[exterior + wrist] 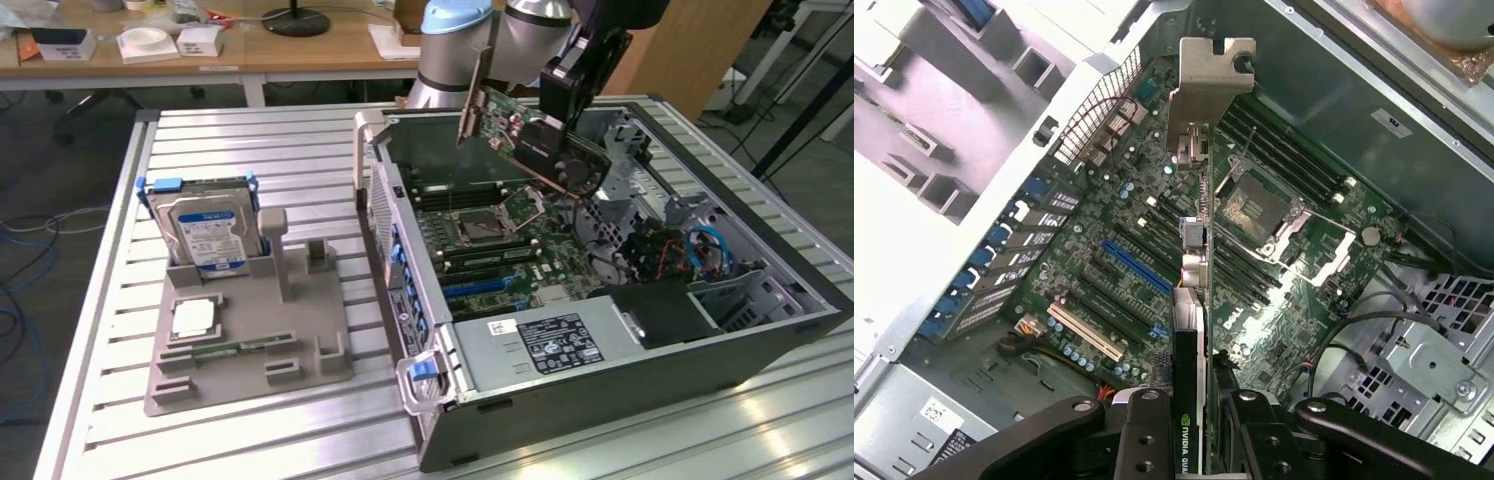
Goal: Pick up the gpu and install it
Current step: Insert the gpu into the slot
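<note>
You have the gpu [505, 118] in the air over the open case [747, 340], above its far end, where the arm comes down. It touches nothing in the case. The gripper [561, 115] is clamped on it: in the wrist view the fingers [1144, 430] press on either face of the card, which runs edge-on between them.

Look at the card itself. It is thin and flat, with a dark green board carrying small parts on the face you see from the exterior view. A black shroud lies against the same face, on the side toward the exterior view's right. A pale metal bracket [1212, 75] closes one end, bent over at its tip, with a notch cut in it. The card hangs tilted, its bracket end toward the case's port wall and its lower edge slanting down toward the motherboard [507, 250].

From the wrist view the card's edge lies above the board inside the case, between the blue slot [1139, 265] and the CPU socket [1254, 205].

Outside the case, beyond its port wall, a hard drive [200, 230] stands upright in a grey holder [254, 350].
</note>
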You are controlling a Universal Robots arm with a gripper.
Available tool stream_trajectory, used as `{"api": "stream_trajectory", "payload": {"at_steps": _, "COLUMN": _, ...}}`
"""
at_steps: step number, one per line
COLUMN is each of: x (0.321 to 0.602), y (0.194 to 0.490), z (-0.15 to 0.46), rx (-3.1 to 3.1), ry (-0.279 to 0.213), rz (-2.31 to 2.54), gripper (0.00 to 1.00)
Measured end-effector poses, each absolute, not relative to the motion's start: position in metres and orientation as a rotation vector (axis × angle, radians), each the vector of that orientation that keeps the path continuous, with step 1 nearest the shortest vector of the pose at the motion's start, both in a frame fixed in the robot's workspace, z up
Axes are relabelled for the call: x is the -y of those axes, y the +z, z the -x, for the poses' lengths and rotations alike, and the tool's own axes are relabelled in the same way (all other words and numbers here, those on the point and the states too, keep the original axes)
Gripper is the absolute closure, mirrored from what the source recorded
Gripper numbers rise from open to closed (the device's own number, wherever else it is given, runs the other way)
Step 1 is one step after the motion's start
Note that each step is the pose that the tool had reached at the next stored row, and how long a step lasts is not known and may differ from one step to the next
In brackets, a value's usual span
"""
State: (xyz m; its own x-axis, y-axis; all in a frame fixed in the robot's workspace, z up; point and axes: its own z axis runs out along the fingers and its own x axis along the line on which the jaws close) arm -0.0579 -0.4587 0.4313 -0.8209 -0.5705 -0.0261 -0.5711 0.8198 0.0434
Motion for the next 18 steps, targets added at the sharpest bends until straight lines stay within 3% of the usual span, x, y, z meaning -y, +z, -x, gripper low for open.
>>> {"api": "stream_trajectory", "payload": {"at_steps": 18, "x": 0.4587, "y": 0.4313, "z": 0.0579, "rx": -2.958, "ry": 0.078, "rz": 1.024, "gripper": 0.74}}
